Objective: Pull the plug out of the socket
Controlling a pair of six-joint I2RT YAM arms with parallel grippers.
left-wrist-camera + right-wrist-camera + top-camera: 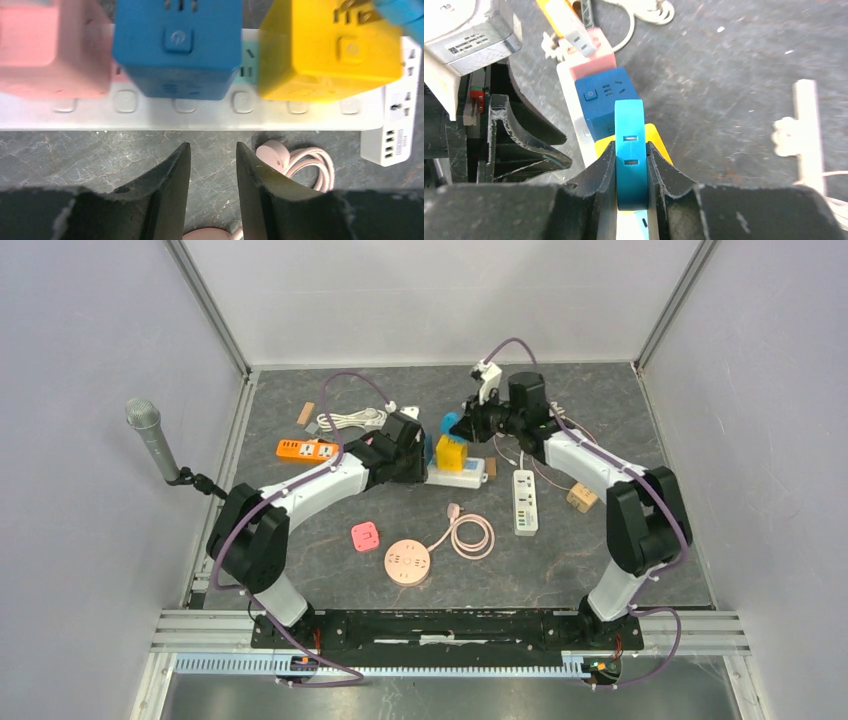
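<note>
A white power strip, the socket (462,478) (180,112), lies mid-table with a pink cube (50,50), a blue cube (175,45) and a yellow cube (325,55) (657,141) plugged into it. My right gripper (631,150) (463,424) is shut on a flat cyan plug (630,125) (397,12) above the yellow cube; metal prongs show between the plug and the cube's top. My left gripper (212,146) (425,455) hovers at the strip's near side, open, with only bare table between its fingers.
An orange power strip (307,449) and a coiled white cable (350,420) lie at the back left. Another white strip (525,502), a round pink socket with a coiled cord (408,563), a pink square adapter (365,536) and a wooden block (580,498) lie nearby. A microphone (150,435) stands at the left.
</note>
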